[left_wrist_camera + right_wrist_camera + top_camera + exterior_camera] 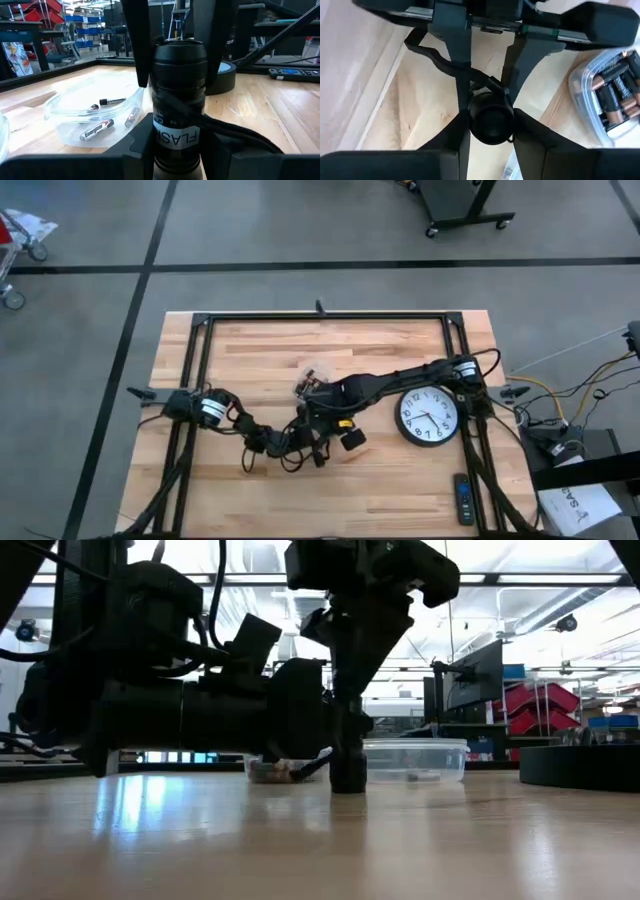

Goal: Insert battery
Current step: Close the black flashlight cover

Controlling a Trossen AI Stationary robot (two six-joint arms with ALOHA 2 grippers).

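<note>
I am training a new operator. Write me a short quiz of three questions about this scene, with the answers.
1. True or false: the flashlight stands upright.
2. What lies in the clear tub? A) batteries B) screws C) coins
3. Which gripper holds the flashlight: the left gripper, the right gripper, or both?

Key: 1 true. 2 A. 3 both; each is closed on the flashlight, one pair of fingers across the other.
</note>
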